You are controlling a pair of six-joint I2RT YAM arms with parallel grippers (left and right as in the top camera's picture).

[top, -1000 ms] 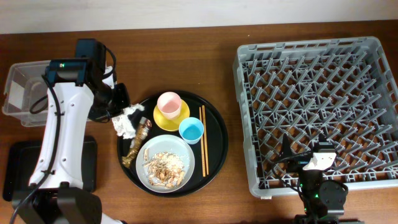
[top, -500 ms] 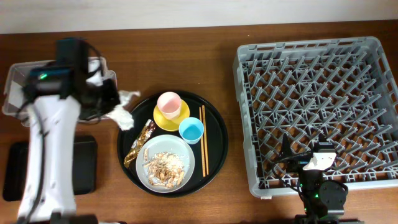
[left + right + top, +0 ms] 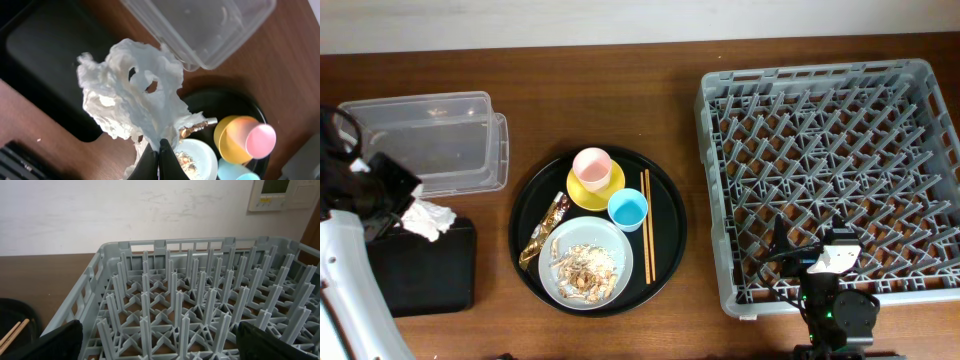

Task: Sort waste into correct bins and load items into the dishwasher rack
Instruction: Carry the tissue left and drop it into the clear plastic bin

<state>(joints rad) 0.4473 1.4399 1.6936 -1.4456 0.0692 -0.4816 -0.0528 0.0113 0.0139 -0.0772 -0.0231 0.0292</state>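
Overhead view: at the worktop's near edge, the right gripper (image 3: 157,326) stands wide open and empty against the near wall of the rack (image 3: 830,150). The rack's pegs rise directly ahead of it, and the crate fills the right side. At the near left corner lies the black tray (image 3: 430,275), its left part hidden under the white left arm (image 3: 345,285). The left gripper (image 3: 160,155), pinched shut on a crumpled napkin (image 3: 428,217), holds the wad above that tray's far edge.

In the middle sits the round tray (image 3: 672,230). On its near side is the plate (image 3: 552,262), heaped with scraps (image 3: 585,268), and the wrapper stick (image 3: 542,232) lies slanted just left of it. The blue cup (image 3: 627,209) stands just beyond the plate's right rim. The chopsticks (image 3: 647,225) lie side by side along the tray's right side, between the cups and the rack. Farther back, the pink cup (image 3: 592,163) rests on the saucer (image 3: 578,195).

At the far left, the clear box (image 3: 420,150) lies just beyond the hanging napkin, well apart from the rack.
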